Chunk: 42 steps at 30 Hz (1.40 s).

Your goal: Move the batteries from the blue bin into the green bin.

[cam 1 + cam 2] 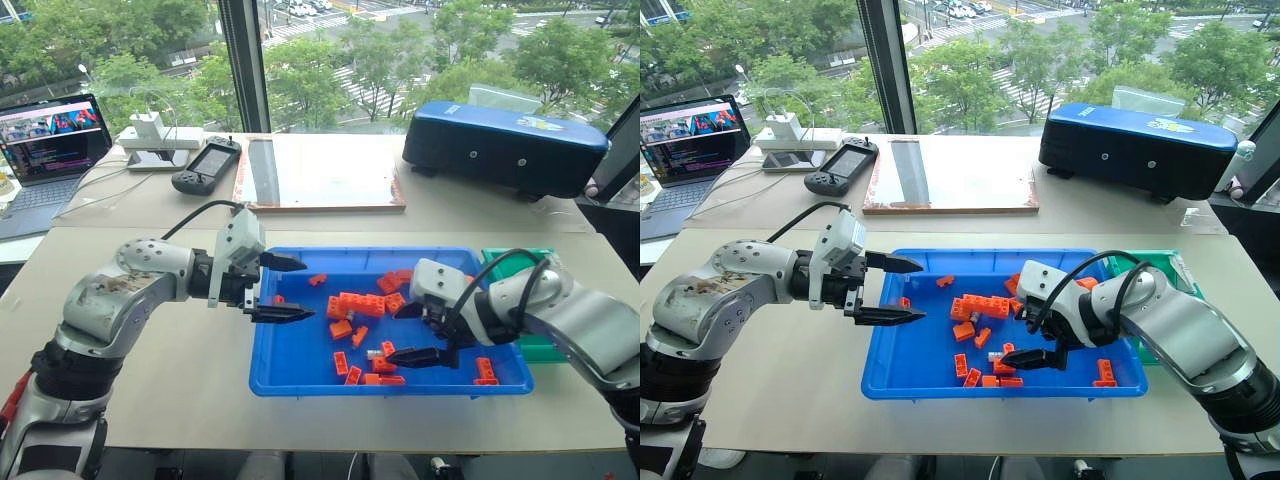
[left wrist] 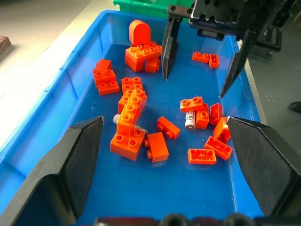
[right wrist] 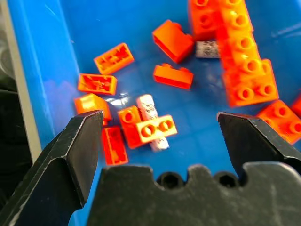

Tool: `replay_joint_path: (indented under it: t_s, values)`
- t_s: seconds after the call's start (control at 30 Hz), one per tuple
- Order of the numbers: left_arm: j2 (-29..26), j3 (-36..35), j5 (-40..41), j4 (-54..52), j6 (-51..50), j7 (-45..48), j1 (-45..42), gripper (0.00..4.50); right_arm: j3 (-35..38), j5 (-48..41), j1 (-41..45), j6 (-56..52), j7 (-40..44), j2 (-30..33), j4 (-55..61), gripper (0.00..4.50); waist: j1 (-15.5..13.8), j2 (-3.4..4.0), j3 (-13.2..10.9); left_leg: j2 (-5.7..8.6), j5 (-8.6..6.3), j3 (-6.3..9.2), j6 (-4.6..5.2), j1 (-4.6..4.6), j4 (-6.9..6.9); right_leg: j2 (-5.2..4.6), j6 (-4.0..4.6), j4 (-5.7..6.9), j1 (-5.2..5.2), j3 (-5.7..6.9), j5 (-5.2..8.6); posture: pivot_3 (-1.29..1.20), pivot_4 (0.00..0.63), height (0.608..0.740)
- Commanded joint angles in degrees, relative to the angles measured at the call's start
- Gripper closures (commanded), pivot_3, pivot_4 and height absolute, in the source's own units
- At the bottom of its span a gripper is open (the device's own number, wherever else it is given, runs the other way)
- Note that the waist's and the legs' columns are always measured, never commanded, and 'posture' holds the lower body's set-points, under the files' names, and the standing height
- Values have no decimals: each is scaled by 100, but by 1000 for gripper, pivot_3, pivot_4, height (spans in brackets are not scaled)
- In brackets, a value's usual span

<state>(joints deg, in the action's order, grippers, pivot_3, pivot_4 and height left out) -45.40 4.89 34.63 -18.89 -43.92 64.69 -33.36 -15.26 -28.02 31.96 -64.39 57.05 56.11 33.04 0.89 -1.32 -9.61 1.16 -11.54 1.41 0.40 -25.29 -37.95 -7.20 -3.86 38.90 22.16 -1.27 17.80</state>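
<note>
Right end effector (image 1: 418,334) hangs inside the blue bin (image 1: 300,372) with its fingers spread wide and empty, tilted down so I can straddle a battery (image 3: 151,117) lying directly below and between them. That battery is half buried under an orange brick (image 3: 155,128), which is why I want the wide stance. A second battery (image 3: 207,49) lies farther ahead against the long brick stack (image 3: 243,66). Left end effector (image 1: 278,289) waits open at the bin's left edge, out of the way. Behind the right wrist sits the green bin (image 1: 537,346).
</note>
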Motion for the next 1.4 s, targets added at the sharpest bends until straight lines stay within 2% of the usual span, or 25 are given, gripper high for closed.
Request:
replay_joint_path:
  t_s: [0.03, 0.23, 0.53, 0.57, 0.63, 0.83, 1.1, 1.23, 1.33, 1.4]
  values:
    - [-2, -37, -14, -56, 124, 13, -69, 0, -21, -87, -66, 19, -44, -153, -121, 18, 3, 0, 0, -1, 0, 0, 0, 0, 0, 0, 0, 0, 0, 1, 0, 0, 150, 732]
    - [12, -52, -47, -101, 126, -16, -34, 0, 39, -226, -180, 71, 26, -466, -586, 18, 1, 0, 0, 0, 0, 0, 0, 0, 0, 1, 0, 0, 0, 0, 0, 0, 150, 732]
    - [-10, -83, -56, -148, 105, -80, 5, 0, -57, -324, -289, 110, 126, -509, -922, 18, 1, 0, 0, 0, 0, 1, 0, 0, 0, 1, 0, 0, -1, 1, 0, 0, 150, 732]
    - [-13, -81, -59, -149, 106, -84, 5, 0, -80, -316, -318, 128, 129, -506, -942, 520, 0, 0, 0, 0, 0, 0, 0, 0, 0, 1, 0, 0, -1, 1, 0, 0, 150, 732]
    - [-16, -79, -59, -150, 108, -89, 5, 0, -113, -277, -378, 168, 116, -516, -1010, 994, 0, 0, 0, 0, 0, 0, 0, 0, 0, 1, 0, 0, -1, 1, 0, 0, 150, 732]
    - [-9, -58, -75, -120, 130, -90, -8, 0, 42, -316, -452, 205, 75, -514, -1107, 3021, 6, 0, 0, -1, 0, 1, 0, 0, 0, 2, 0, 0, 0, 1, 0, 0, 150, 732]
    - [14, -43, -87, -113, 135, -89, -10, 0, 678, -311, -96, 319, 147, -43, -1259, 3034, -2, 0, 0, 0, 0, 0, 0, 0, 0, 2, 0, 0, -1, 1, 0, 0, 150, 732]
    - [42, -23, -96, -109, 147, -92, -20, 0, 625, 479, 296, 908, -179, 258, -2031, 3034, 4, 0, 0, -1, 0, -1, 0, 1, 0, 2, 0, 0, 0, 0, 0, 0, 150, 732]
    - [55, -14, -104, -98, 156, -90, -28, 0, 613, 781, 509, 1154, -403, 136, -2462, 3034, 4, 0, 0, 0, 0, -2, 0, 0, 0, 2, 0, -2, 0, 0, 0, 0, 150, 732]
    - [63, -12, -104, -101, 160, -91, -24, 0, 644, 901, 605, 1276, -509, 20, -2611, 2031, 14, 0, 0, -1, 0, -3, -1, 0, 0, 2, 0, -1, 2, -1, 0, 0, 150, 732]
